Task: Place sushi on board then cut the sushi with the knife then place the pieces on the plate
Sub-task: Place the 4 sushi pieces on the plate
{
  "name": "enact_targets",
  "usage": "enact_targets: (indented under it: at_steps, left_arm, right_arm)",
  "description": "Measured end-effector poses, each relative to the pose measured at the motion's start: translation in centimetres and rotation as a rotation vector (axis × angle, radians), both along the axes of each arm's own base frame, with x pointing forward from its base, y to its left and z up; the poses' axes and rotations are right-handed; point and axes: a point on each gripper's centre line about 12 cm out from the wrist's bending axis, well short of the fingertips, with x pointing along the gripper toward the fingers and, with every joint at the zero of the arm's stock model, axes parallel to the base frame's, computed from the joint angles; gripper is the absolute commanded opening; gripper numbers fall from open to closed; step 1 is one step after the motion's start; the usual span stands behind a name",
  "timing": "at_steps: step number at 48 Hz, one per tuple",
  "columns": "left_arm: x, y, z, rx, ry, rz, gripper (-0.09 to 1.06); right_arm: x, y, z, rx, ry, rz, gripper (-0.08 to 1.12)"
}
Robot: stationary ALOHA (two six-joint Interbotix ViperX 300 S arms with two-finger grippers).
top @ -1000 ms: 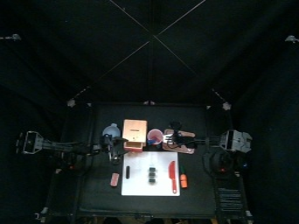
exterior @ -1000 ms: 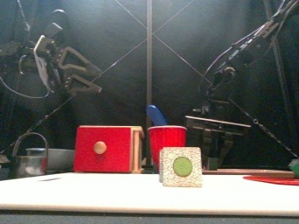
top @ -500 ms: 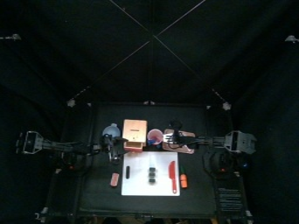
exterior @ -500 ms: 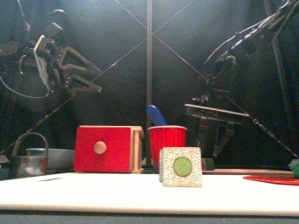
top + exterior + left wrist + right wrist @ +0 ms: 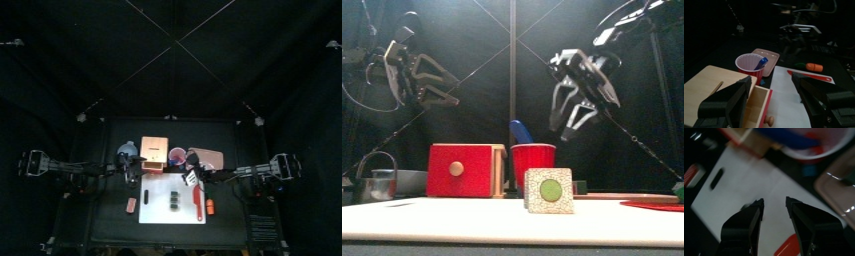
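The dark green sushi roll point(image 5: 175, 198) lies on the white board point(image 5: 158, 208), its speckled cut end with a green centre point(image 5: 548, 190) facing the front. A red knife point(image 5: 197, 197) rests on the board to the roll's right. The pink tray point(image 5: 203, 156) sits behind the board, beside the red cup point(image 5: 533, 167) that holds a blue knife point(image 5: 520, 132). My right gripper point(image 5: 191, 178) hangs open and empty over the board's back edge, as its wrist view point(image 5: 773, 202) shows. Held high at the left, my left gripper point(image 5: 425, 82) is open too point(image 5: 773, 77).
A wooden box with a red drawer front point(image 5: 466, 170) stands left of the cup, a metal pail point(image 5: 380, 185) at far left. The blue-grey bowl point(image 5: 127, 150) is at the back left. Orange toy foods lie at both board sides point(image 5: 131, 204) point(image 5: 211, 208).
My right gripper has left the spot over the pink tray, risen and swung forward over the board's back edge. The left arm and the sushi have stayed put.
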Motion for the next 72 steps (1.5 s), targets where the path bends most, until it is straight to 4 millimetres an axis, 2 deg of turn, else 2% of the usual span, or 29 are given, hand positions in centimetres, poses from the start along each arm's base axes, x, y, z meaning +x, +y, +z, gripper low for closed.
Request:
enact_targets:
  at_steps: [9, 18, 29, 43, 56, 72]
  left_arm:
    - [0.3, 0.2, 0.6, -0.023, -0.021, 0.02, 0.96]
    - [0.5, 0.4, 0.8, -0.039, -0.031, 0.034, 0.96]
    - [0.4, 0.5, 0.8, -0.051, -0.034, 0.046, 0.96]
    - [0.4, 0.6, 0.8, -0.055, -0.034, 0.051, 0.96]
    - [0.4, 0.5, 0.8, -0.057, -0.033, 0.049, 0.96]
    - [0.1, 0.6, 0.3, -0.062, -0.018, 0.055, 0.96]
  right_arm:
    - [2.1, 2.1, -2.4, -0.1, 0.054, 0.146, 0.9]
    - [2.1, 2.3, -3.5, -0.185, 0.118, 0.216, 1.02]
    - [1.8, 1.8, -4.2, -0.222, 0.165, 0.231, 1.02]
    - [1.9, 0.9, -6.1, -0.224, 0.218, 0.215, 1.01]
    - [2.5, 0.4, -5.9, -0.224, 0.21, 0.2, 1.01]
    - [3.0, 0.7, -6.7, -0.219, 0.224, 0.205, 1.01]
